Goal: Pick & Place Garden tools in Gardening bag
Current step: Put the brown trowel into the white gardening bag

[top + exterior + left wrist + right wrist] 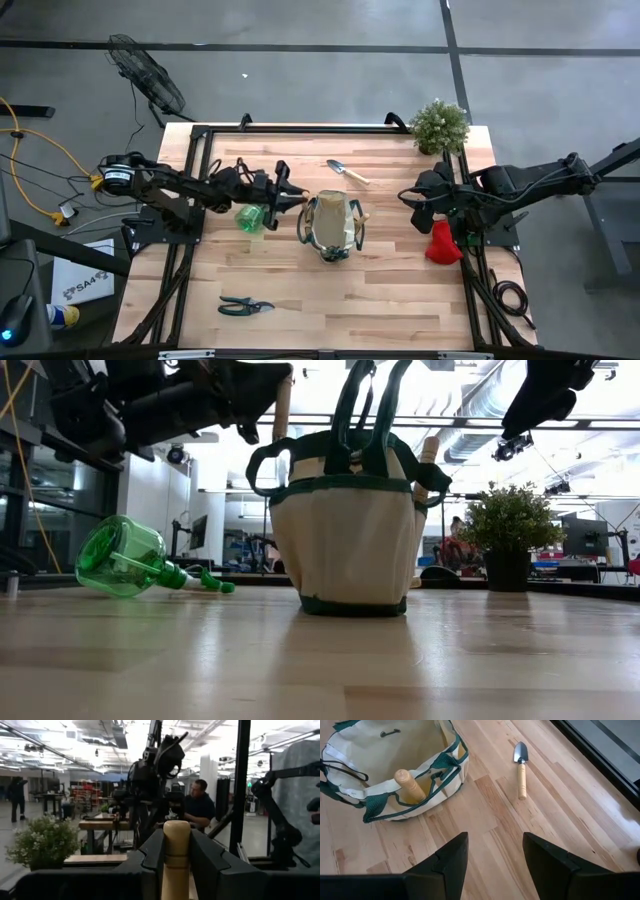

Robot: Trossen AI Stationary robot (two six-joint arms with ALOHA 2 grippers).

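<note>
Gardening bag (333,226) stands upright mid-table (400,300), loop handles up; one wooden handle (410,785) sticks out of a side pocket.

Left tool (290,196) hangs just left of bag, above the rim, fingers (152,857) clamped on a wooden-handled tool (176,860), handle end up between them. Metal end hidden, so prob. a trowel or rake, can't tell which.

Around it: green spray bottle (250,217) lies on its side right under the left arm, nozzle toward bag. Small trowel (347,172) lies behind bag, apart from it. Teal pruners (245,306) near front edge, left, well apart from the rest. Red glove (442,243) at right edge, beside right arm's base. Potted plant (439,125) in far right corner.

Right tool (418,197) waits right of bag, fingers (451,860) spread, nothing in them; wrist view looks down on bag & trowel.

Open room: front half of table mostly bare wood; gap betw. bag and right tool free.

Writing: white box (82,280) on floor left of table has dark lettering, partly readable, with "SA" in it.
</note>
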